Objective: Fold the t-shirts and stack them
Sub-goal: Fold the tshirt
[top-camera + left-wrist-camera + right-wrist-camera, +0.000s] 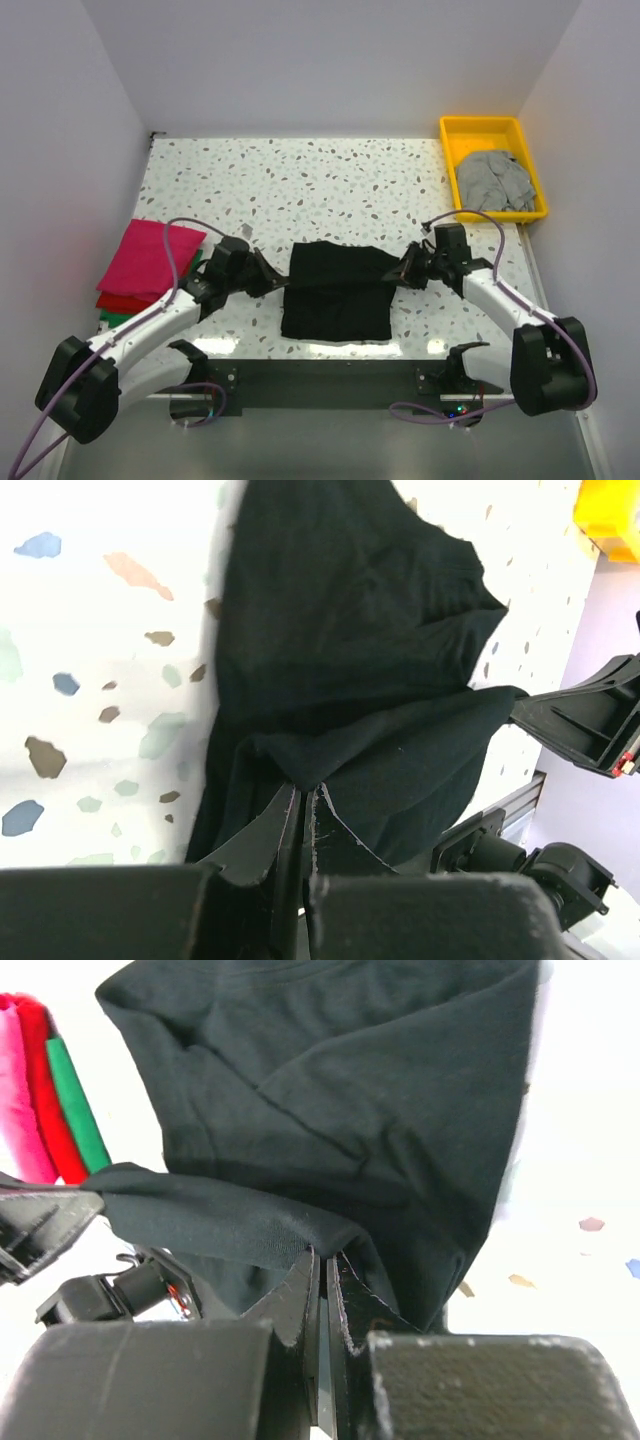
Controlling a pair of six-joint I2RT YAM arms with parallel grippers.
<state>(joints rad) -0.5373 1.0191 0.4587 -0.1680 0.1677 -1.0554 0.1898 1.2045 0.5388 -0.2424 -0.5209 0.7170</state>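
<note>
On the speckled table point(330, 180), the black t-shirt point(335, 295) lies near the middle, a little toward 6 o'clock, spread as a rough rectangle with a band of cloth lifted across its middle between the two arms. At about 8 o'clock sits a folded pile: the magenta t-shirt point(150, 255) on top, the red t-shirt point(115, 302) under it and the green t-shirt point(112, 318) at the bottom, only their edges showing. At 2 o'clock the yellow tray point(480, 124) holds the grey t-shirt point(493, 180), crumpled and unfolded. The left gripper point(275, 280) is pinched tight on the black cloth at its 9 o'clock edge, and the right gripper point(398, 272) is clamped likewise on the 3 o'clock edge; both wrist views show fabric caught between nearly closed jaws. By my reading, three shirts are folded and stacked, the black one is mid-fold and has yet to join the pile, and the grey one has not been started
</note>
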